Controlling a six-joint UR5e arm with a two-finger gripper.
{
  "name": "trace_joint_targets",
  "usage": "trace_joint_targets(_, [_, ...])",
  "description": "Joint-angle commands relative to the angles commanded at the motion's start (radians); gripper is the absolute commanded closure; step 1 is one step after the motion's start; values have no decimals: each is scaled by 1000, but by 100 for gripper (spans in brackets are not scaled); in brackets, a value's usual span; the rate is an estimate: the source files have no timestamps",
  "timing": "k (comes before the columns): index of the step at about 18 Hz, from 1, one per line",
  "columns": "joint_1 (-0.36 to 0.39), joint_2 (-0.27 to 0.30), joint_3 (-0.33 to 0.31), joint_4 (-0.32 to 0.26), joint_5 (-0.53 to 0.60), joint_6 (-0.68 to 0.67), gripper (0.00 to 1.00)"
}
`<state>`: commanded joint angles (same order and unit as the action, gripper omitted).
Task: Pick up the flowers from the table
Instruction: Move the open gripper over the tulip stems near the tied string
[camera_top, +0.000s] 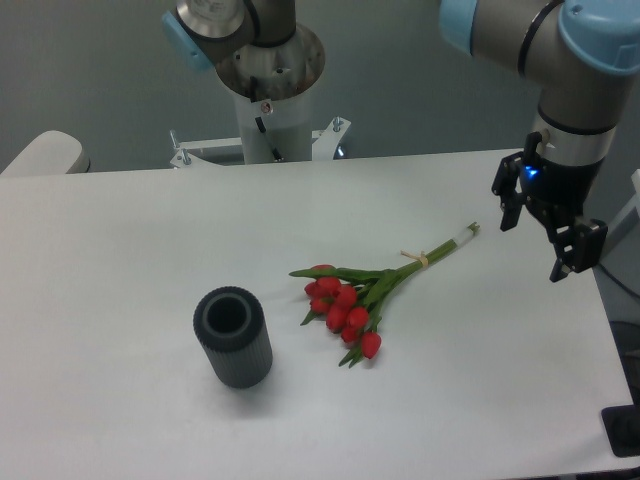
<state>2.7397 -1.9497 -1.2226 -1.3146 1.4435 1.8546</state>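
The flowers (370, 293) lie flat on the white table (120, 300), right of centre: red tulip heads toward the front left, green stems running up to the right, tied by a pale band near the stem end. My gripper (535, 250) hangs above the table's right side, to the right of the stem tips and apart from them. Its two dark fingers stand spread and hold nothing.
A dark grey ribbed cylinder vase (233, 337) stands upright left of the flowers. The arm's base column (270, 110) rises at the back edge. The table's right edge runs just under the gripper.
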Motion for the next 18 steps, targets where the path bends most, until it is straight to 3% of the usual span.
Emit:
trace_joint_targets(5, [-3, 6, -20, 12, -2, -3, 0])
trace_joint_targets(10, [-3, 18, -89, 52, -8, -21, 0])
trace_joint_targets(15, [-20, 25, -112, 58, -44, -378, 0])
trace_joint_targets(18, [-34, 26, -161, 83, -40, -426, 0])
